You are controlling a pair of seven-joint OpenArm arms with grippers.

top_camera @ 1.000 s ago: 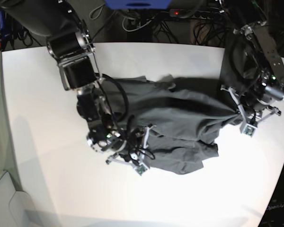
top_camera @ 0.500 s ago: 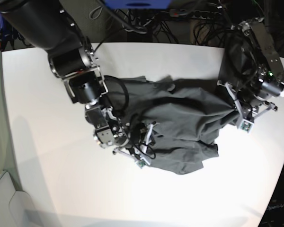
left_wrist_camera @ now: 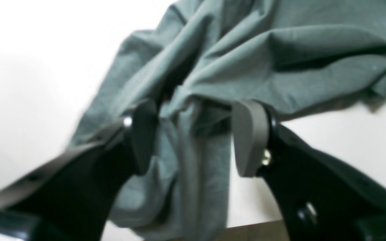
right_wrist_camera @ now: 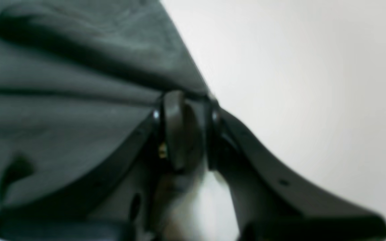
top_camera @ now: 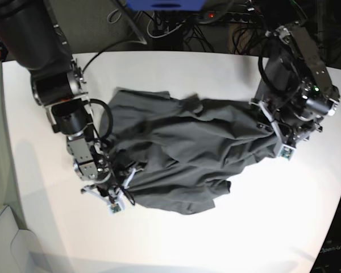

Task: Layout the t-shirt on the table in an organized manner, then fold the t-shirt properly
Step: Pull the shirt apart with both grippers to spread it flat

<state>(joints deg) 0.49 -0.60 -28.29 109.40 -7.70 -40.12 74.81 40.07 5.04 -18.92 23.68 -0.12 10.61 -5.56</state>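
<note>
- Across the middle of the smooth white table (top_camera: 176, 244) lies the crumpled dark charcoal-grey cotton t-shirt (top_camera: 187, 153), spread in loose folds.
- At its edge on the base view's right, the left gripper (left_wrist_camera: 193, 134) has its fingers (left_wrist_camera: 248, 137) standing apart, with a bunched fold of cloth lying between them.
- On the opposite edge, the right gripper (right_wrist_camera: 188, 130) has its fingers pinched together on the shirt's hem.
</note>
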